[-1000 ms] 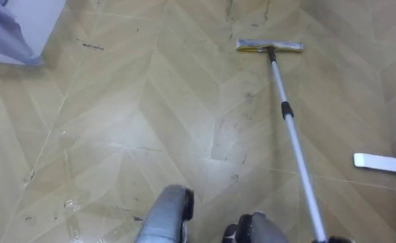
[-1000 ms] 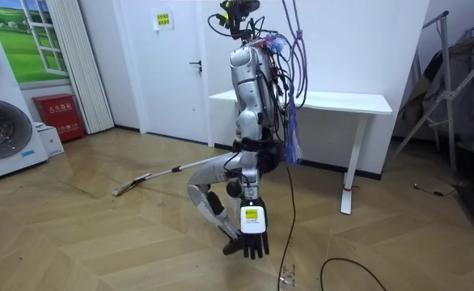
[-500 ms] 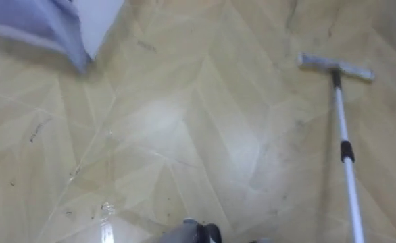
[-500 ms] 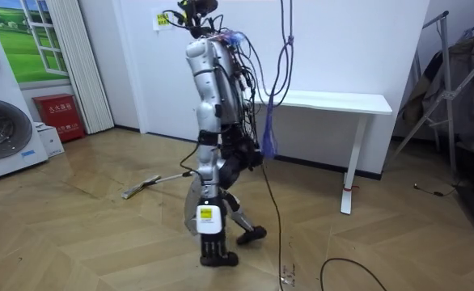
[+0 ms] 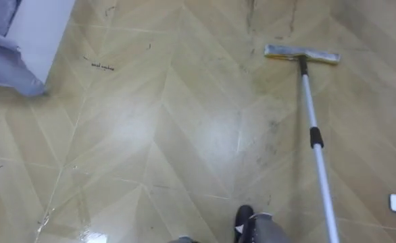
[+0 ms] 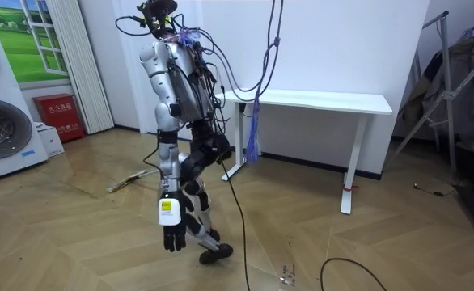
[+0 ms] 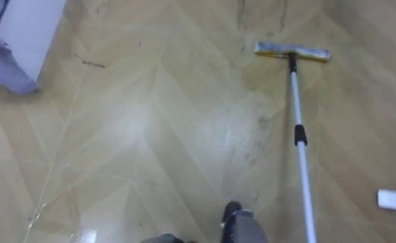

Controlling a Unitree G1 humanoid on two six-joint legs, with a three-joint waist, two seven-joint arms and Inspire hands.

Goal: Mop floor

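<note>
While your left hand point(image 6: 171, 235) hung, fingers loosely apart, you probably needed to keep the mop point(image 5: 311, 118) flat on the floor point(image 5: 171, 121).

Robot walked with mop point(image 5: 313, 128) (to the room view's left).

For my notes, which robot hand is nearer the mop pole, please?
Right, probably: the mop pole runs to the robot's right side; the left robot hand hangs open beside its leg.
</note>
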